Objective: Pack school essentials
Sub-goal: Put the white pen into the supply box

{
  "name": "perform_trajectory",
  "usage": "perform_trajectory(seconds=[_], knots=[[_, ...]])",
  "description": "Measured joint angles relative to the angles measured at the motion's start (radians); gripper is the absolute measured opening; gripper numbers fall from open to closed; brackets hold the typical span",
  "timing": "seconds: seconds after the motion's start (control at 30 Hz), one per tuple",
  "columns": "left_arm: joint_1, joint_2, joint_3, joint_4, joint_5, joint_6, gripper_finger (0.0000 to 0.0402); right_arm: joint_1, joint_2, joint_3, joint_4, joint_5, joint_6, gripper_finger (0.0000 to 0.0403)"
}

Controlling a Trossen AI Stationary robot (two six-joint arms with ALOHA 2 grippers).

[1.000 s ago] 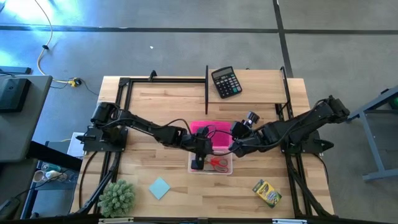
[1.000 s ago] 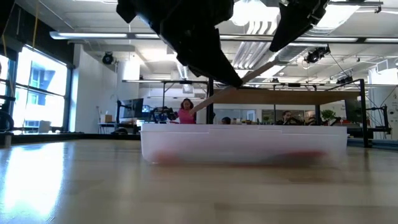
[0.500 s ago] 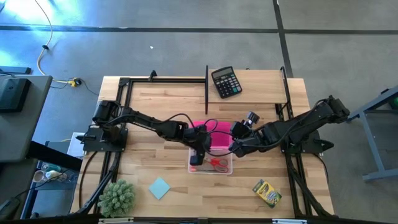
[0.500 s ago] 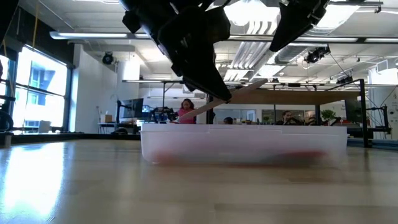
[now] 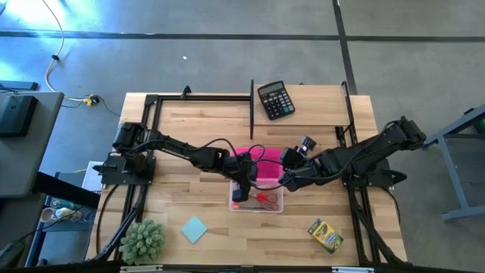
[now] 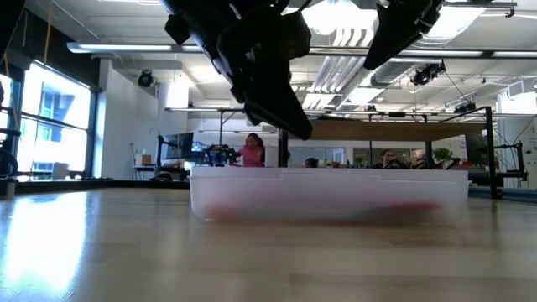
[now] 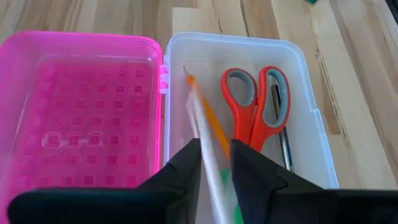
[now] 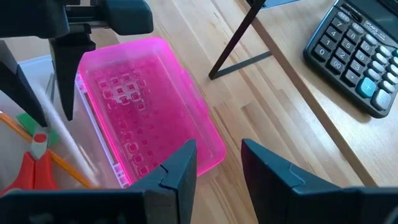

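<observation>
Over the clear box (image 7: 311, 124), I see my left gripper (image 7: 214, 158) parted, pale stick (image 7: 205, 134) blurred between its fingers; right gripper (image 8: 217, 162) parted, empty.

Black calculator (image 5: 275, 100) at far table edge, upright-facing keys. Fuzzy green plant (image 5: 142, 240) at near left corner. Wooden table (image 5: 197, 129). People, blurred, in the room beyond, low view.

Scissors (image 7: 256, 106) beside pencil (image 7: 208, 118) in case (image 7: 311, 118)

The pale wooden stick (image 7: 208, 149) blurs between the left claw's fingers (image 7: 186, 168).
</observation>
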Motion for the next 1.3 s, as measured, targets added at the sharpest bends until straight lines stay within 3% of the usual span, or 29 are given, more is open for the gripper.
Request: perform_trajectory(seconds=[0.33,0.77,1.03,1.3], knots=[[0.000,-0.009,0.000,-0.043,0.000,0.007,0.0121,0.000,0.000,0.000,0.000,-0.004,0.000,0.0119],[-0.055,-0.070,0.000,-0.126,0.035,-0.014,0.0103,0.000,0.001,0.000,0.001,-0.004,0.001,0.0119],[-0.153,-0.043,0.000,-0.105,0.036,-0.020,0.0091,0.000,0.001,0.000,0.000,-0.004,-0.001,0.0119],[-0.138,0.020,0.000,-0.107,0.032,-0.041,0.0081,0.000,0.001,0.000,0.000,-0.004,0.006,0.0119]])
